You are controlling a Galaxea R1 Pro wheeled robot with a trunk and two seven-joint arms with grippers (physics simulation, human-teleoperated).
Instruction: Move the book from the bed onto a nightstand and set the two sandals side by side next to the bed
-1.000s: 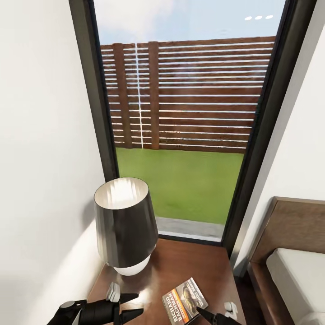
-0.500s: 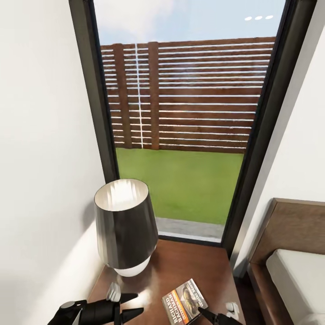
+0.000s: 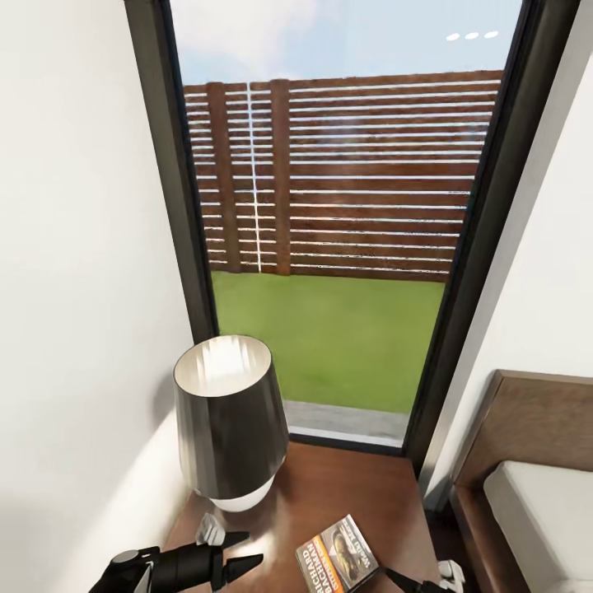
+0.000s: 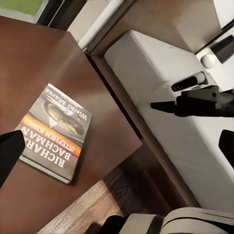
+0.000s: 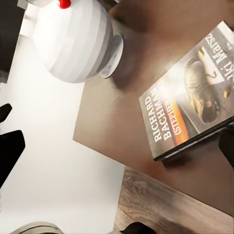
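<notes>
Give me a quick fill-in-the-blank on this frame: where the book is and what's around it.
1. The book lies flat on the ____.
2. Beside it on the same top stands a ____ with a dark shade.
3. Behind the nightstand, a tall window looks out on grass and a wooden ____.
4. The book's cover faces ____.

Missing words: nightstand; lamp; fence; up

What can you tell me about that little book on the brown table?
The thin dark paperback book lies flat, cover up, near the front edge of the glossy reddish-brown wooden nightstand. White letters read "RICHARD BACHMAN" above an orange band, beside a picture of a worn brownish shoe. It is closed, turned at a slant, and nothing is gripping it.
</notes>
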